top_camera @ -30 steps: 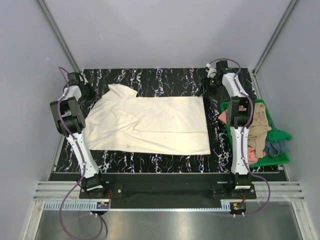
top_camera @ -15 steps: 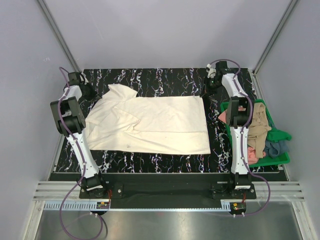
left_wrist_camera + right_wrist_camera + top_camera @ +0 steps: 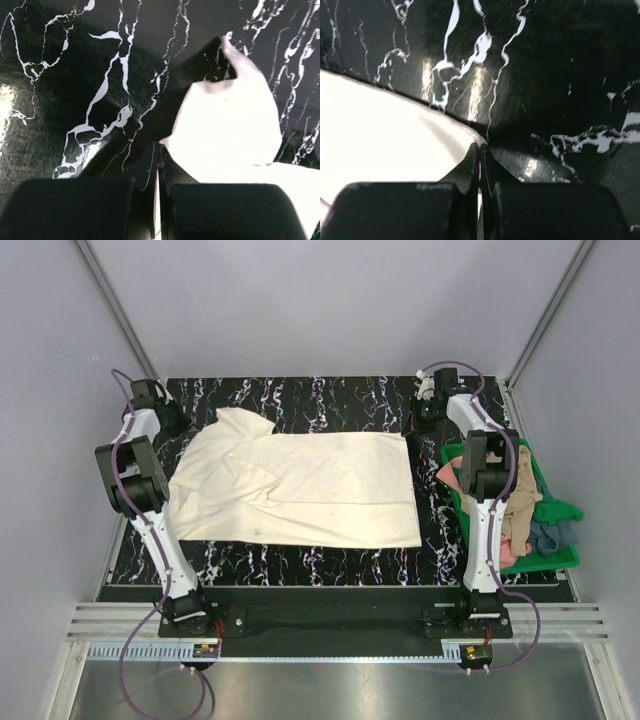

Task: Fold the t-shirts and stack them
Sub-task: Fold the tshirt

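Note:
A large cream t-shirt (image 3: 300,490) lies spread on the black marbled table (image 3: 330,395), its left side rumpled. At the shirt's far left edge my left gripper (image 3: 182,427) is shut. In the left wrist view its tips (image 3: 158,145) meet the cloth (image 3: 225,130), with a white sliver between the jaws. My right gripper (image 3: 414,424) is shut at the shirt's far right corner. In the right wrist view the cloth (image 3: 380,135) ends right at the tips (image 3: 481,146). Tan (image 3: 520,490), salmon-pink (image 3: 445,472) and grey-blue (image 3: 552,536) t-shirts lie heaped in the bin.
A green plastic bin (image 3: 562,510) stands at the table's right edge, beside the right arm. Grey walls and metal frame posts close in the table on the left, right and back.
My right gripper has shut at the shirt's far right corner. The left arm has edged a little to the left, still shut.

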